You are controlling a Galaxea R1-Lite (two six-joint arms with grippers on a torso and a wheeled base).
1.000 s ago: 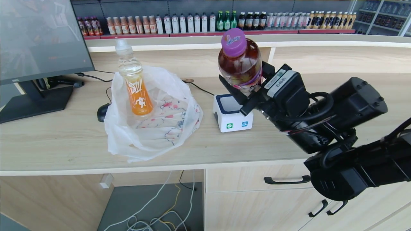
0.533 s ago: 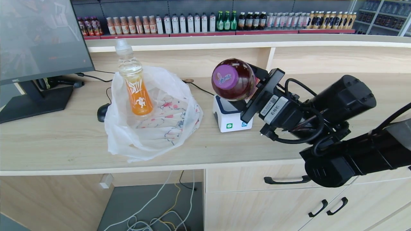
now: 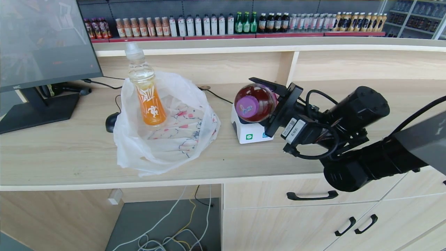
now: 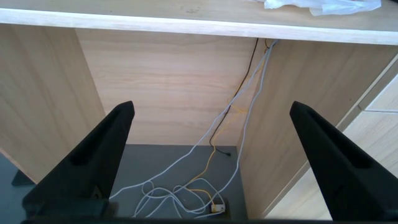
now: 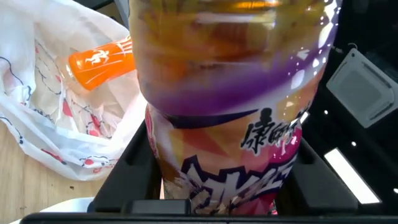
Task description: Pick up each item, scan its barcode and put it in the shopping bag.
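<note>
- Gripping the bottle (image 3: 258, 96) round its labelled body, the right gripper (image 3: 259, 104) has its jaws shut on either side of it. The dark upper part and the cap (image 3: 248, 107) stick out past the fingertips.
- The bottle is held tipped onto its side, cap pointing away from the wrist. I judge this is meant to turn the label's barcode down toward the scanner (image 3: 250, 133).
- The scanner sits just below the fingertips, window facing up and partly covered by the bottle. Whether bottle and window touch I cannot tell.
- The bag (image 3: 167, 139) lies on the counter (image 3: 69, 157) off the gripper's cap side, near it. Its mouth is slumped wide open, probably so an item can be lowered in without a second hand.
- An orange bottle (image 3: 148, 101) stands upright inside the bag, well beyond the fingertips. It looks like an item already dealt with.
- The step in hand, as I judge it, is the scan; bagging this bottle is not yet done.
- The right arm reaches in over the counter from the right, forearm roughly level. The wrist is rolled so one finger lies over the bottle and the other beneath it.
- The left gripper (image 4: 211, 162) is held nearly level in front of the counter, fingers wide apart and holding nothing. It faces the cables (image 4: 205, 186) underneath and seems parked out of the way.
</note>
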